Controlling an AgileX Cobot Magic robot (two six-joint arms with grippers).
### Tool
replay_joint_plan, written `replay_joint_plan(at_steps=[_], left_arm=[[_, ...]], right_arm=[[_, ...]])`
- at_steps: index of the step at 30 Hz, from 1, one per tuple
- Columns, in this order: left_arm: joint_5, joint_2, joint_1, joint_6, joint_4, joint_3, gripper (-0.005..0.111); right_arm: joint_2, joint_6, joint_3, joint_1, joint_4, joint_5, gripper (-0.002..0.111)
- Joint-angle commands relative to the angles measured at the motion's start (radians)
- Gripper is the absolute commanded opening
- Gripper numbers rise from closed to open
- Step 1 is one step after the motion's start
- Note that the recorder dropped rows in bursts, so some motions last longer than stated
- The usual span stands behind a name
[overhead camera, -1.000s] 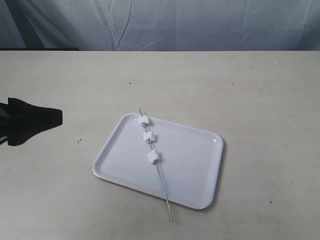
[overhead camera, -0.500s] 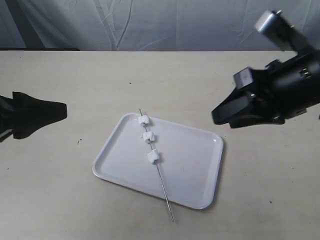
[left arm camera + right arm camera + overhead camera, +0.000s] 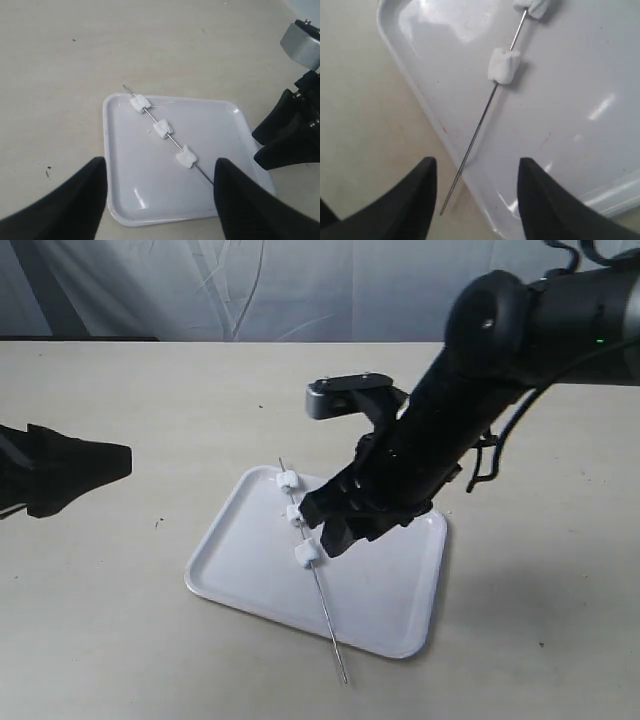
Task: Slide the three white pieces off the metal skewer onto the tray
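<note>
The white tray (image 3: pixel 245 565) lies on the table with the metal skewer (image 3: pixel 327 615) slanting across it, its bare end past the near rim. Three white pieces (image 3: pixel 307 556) sit threaded on its far half. My right gripper (image 3: pixel 328 530) hangs open just above the tray beside the pieces. In the right wrist view the gripper (image 3: pixel 476 164) straddles the skewer's (image 3: pixel 476 132) bare end, with two pieces (image 3: pixel 503 65) farther along the rod. My left gripper (image 3: pixel 118 462) stays open off to the tray's left. Its wrist view shows the tray (image 3: pixel 150 200) and pieces (image 3: pixel 163 129) beyond its fingertips.
The beige table (image 3: pixel 520 640) extends all round the tray. A wrinkled grey cloth backdrop (image 3: pixel 300 290) hangs behind the table's far edge. The right arm's dark body (image 3: pixel 470 410) stretches over the tray's far right corner.
The right arm has swung in from the right and dropped its gripper low over the tray beside the skewer. The left gripper has barely moved. Skewer and pieces lie as before.
</note>
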Motion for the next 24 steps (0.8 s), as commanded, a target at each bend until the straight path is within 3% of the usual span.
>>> replay_joint_plan(at_steps=[1,14,24], left_arm=[[-0.009,0.061,-0.002,0.011,0.003,-0.003,0.059],[0.034,0.13,-0.002,0.007,-0.004,-0.003,0.059],[0.048,0.13,-0.002,0.007,-0.001,-0.003,0.059]], right_arm=[[0.058,0.199,-0.094,0.1,-0.223,0.041,0.047],[0.216,0.334,-0.138,0.222,-0.289,0.066,0.047],[0.254,0.411,-0.138,0.235,-0.353,-0.002,0.047]])
